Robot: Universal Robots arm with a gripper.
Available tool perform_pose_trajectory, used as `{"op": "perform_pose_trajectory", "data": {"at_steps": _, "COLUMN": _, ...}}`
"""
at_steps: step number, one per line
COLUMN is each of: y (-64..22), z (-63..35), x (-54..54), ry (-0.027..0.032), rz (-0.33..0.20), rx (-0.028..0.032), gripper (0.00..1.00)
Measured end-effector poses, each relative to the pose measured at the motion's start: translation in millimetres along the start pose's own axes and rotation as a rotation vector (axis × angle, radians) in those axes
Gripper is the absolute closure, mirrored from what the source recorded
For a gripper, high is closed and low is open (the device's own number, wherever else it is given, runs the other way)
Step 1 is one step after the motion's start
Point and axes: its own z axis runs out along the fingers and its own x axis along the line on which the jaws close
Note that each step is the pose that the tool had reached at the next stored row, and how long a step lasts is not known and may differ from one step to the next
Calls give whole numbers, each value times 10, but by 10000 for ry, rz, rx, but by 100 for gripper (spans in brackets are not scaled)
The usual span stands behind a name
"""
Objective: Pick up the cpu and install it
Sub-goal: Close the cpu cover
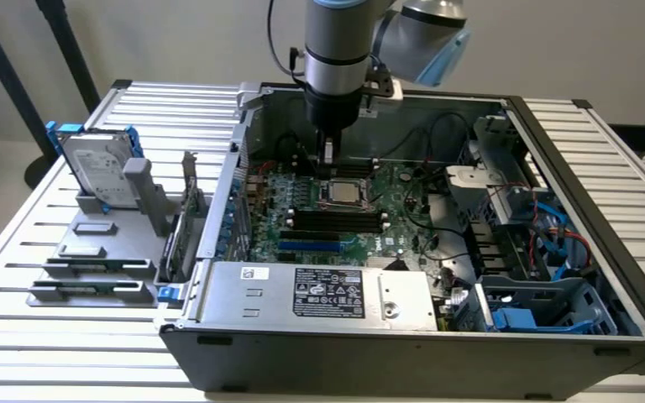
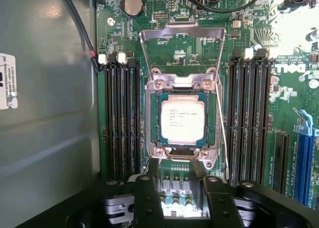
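Two fingers (image 2: 148,190) of the gripper (image 2: 174,171) show in my wrist cam, set partway apart w/ nothing between them, just lit board parts in the gap. So they're slack, not grasping anything. The cpu (image 2: 182,120) lies flat in its socket on the green motherboard (image 2: 179,51), silver top up, square to the socket frame. The socket's metal lid (image 2: 182,33) stands open, clear of the chip, on the side away from the fingers. Fingertips sit just beside the socket's near edge; can't tell if they touch it. Memory slots (image 2: 122,128) flank the socket on both sides. In the exterior view the arm (image 1: 334,42) points straight down into the open pc case (image 1: 412,353). A hard drive (image 1: 97,168) stands outside the case, at the exterior view's left.
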Motion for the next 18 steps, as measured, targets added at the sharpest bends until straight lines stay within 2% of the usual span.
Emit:
{"op": "perform_pose_trajectory", "data": {"at_steps": 1, "y": 1, "z": -14, "x": -2, "ry": 1, "rz": -1, "rx": 0, "gripper": 70}}
{"op": "perform_pose_trajectory", "data": {"at_steps": 2, "y": 1, "z": -33, "x": -8, "ry": 2, "rz": -2, "rx": 0, "gripper": 70}}
{"op": "perform_pose_trajectory", "data": {"at_steps": 4, "y": 7, "z": -87, "x": -40, "ry": 5, "rz": 0, "rx": 8, "gripper": 82}}
{"op": "perform_pose_trajectory", "data": {"at_steps": 5, "y": 11, "z": -111, "x": -59, "ry": 5, "rz": 1, "rx": 11, "gripper": 82}}
{"op": "perform_pose_trajectory", "data": {"at_steps": 6, "y": 15, "z": -122, "x": -75, "ry": 4, "rz": 0, "rx": 11, "gripper": 87}}
{"op": "perform_pose_trajectory", "data": {"at_steps": 9, "y": 52, "z": -140, "x": -131, "ry": 5, "rz": 0, "rx": 11, "gripper": 89}}
{"op": "perform_pose_trajectory", "data": {"at_steps": 13, "y": 184, "z": -149, "x": -157, "ry": 5, "rz": -21, "rx": 14, "gripper": 89}}
{"op": "perform_pose_trajectory", "data": {"at_steps": 18, "y": 407, "z": -172, "x": -157, "ry": 3, "rz": -72, "rx": 27, "gripper": 89}}
